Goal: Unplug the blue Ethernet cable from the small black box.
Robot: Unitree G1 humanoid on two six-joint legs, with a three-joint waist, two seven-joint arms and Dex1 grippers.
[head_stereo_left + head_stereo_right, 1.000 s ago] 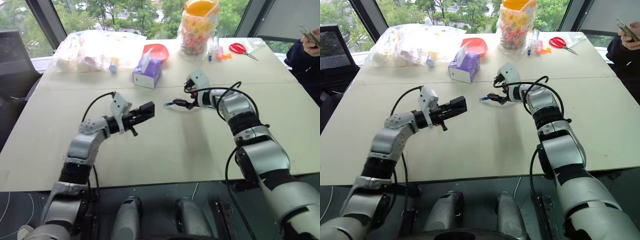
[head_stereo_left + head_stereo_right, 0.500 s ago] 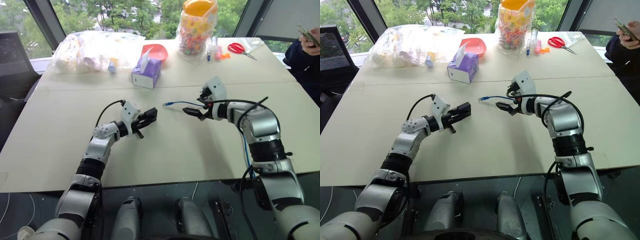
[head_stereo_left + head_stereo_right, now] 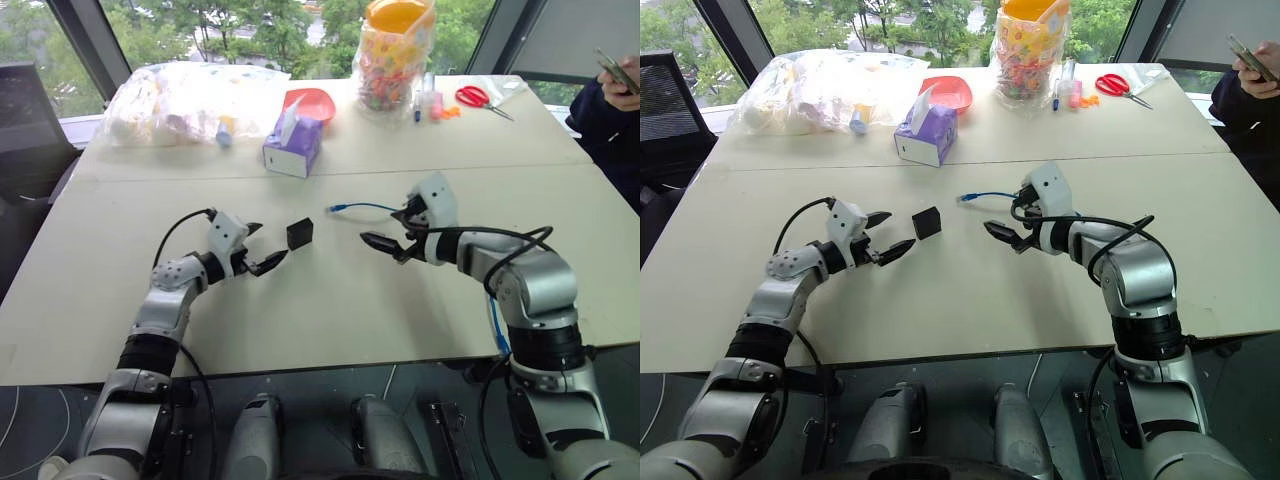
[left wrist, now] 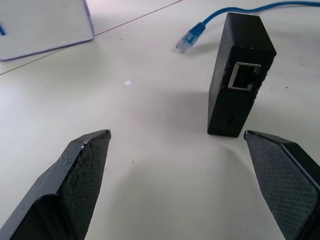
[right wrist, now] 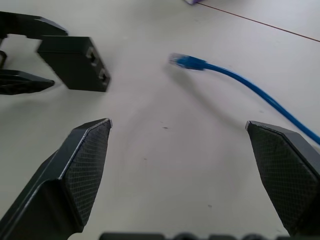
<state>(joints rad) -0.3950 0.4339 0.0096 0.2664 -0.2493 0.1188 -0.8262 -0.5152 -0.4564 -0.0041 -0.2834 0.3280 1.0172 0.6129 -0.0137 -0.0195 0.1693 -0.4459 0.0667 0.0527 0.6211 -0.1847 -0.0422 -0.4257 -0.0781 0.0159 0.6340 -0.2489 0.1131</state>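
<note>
The small black box stands on its edge on the table, its empty port facing my left gripper. That gripper is open, just short of the box, with nothing between its fingers. In the left wrist view the box sits beyond the spread fingertips. The blue Ethernet cable lies loose on the table, with its plug a short way from the box and apart from it. My right gripper hovers open near the cable's middle stretch and holds nothing.
A purple tissue box, a red bowl, a clear plastic bag, a sack of colourful items and red scissors stand along the table's far side. A person with a phone sits at the far right.
My left gripper has opened, let go of the black box and drawn back to the left; the box now stands on the table. My right arm has pulled back toward me.
</note>
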